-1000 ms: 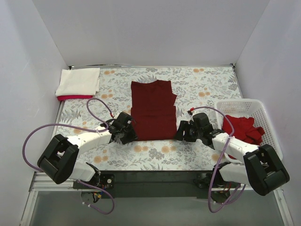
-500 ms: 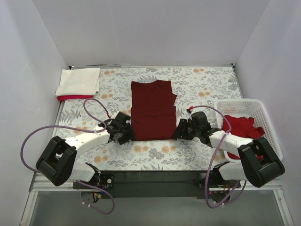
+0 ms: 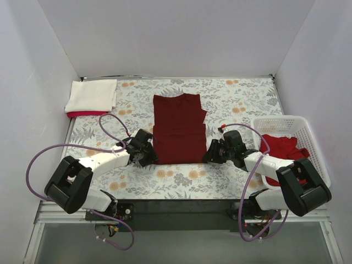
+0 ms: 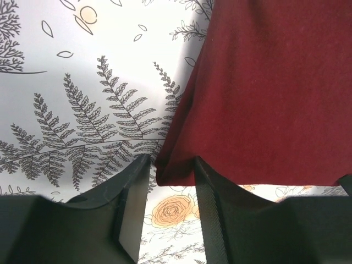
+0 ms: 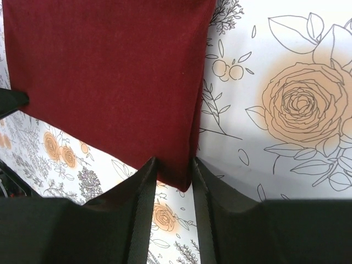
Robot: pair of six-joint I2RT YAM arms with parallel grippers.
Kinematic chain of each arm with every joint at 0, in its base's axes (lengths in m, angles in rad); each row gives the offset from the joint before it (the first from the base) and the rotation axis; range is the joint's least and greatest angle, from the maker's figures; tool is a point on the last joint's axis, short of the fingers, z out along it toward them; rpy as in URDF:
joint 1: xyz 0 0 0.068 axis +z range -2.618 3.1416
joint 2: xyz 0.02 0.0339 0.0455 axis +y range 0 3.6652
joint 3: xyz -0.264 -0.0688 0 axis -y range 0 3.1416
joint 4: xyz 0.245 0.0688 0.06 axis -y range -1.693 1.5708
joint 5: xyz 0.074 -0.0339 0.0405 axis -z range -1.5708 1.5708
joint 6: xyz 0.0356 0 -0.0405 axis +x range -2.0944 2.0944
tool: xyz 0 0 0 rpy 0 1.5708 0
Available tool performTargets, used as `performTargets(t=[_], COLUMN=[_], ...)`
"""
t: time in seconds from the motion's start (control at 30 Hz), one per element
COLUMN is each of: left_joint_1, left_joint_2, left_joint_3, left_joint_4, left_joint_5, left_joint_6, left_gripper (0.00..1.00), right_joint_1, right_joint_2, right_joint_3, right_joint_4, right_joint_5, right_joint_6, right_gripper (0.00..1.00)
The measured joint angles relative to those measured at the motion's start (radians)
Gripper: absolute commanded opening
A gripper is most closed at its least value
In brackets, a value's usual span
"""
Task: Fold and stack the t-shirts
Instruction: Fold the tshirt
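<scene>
A dark maroon t-shirt (image 3: 179, 129) lies flat, folded into a tall rectangle, in the middle of the floral table. My left gripper (image 3: 149, 157) is low at its near left corner. In the left wrist view the shirt (image 4: 264, 82) has its corner between my open fingers (image 4: 132, 203), and the gripper (image 4: 171, 171) straddles it. My right gripper (image 3: 211, 154) is low at the near right corner. In the right wrist view the shirt (image 5: 110, 66) has its corner between the open jaws of the gripper (image 5: 173, 177).
A folded cream-white shirt (image 3: 92, 95) lies on a brighter red one (image 3: 85, 114) at the back left. A white lattice basket (image 3: 286, 122) at the right holds crumpled red shirts (image 3: 283, 149). White walls enclose the table on three sides.
Both grippers have edged slightly inward onto the shirt's near corners. The shirt has not moved.
</scene>
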Motion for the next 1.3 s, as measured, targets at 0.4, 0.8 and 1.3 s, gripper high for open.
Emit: performTargets(t=[0.4, 0.8, 1.3], left_joint_1=[-0.011, -0.25, -0.015], left_joint_2=[-0.029, -0.623, -0.273], left_joint_3=[-0.029, -0.156, 0.367], left_joint_4=[-0.027, -0.454, -0.539], left_joint_5=[0.051, 0.235, 0.038], left_joint_6=[0.004, -0.21, 0.003], left_gripper=[0.0, 0.0, 0.0], right_joint_1=[0.019, 0.424, 0.146], right_joint_2=[-0.033, -0.486, -0.253], right_joint_3=[-0.003, -0.061, 0.448], right_joint_4=[-0.117, -0.659, -0.86], right_joint_5=[-0.063, -0.116, -0.012], right_joint_6=[-0.059, 0.043, -0.156], right_gripper=[0.01, 0.01, 0.01])
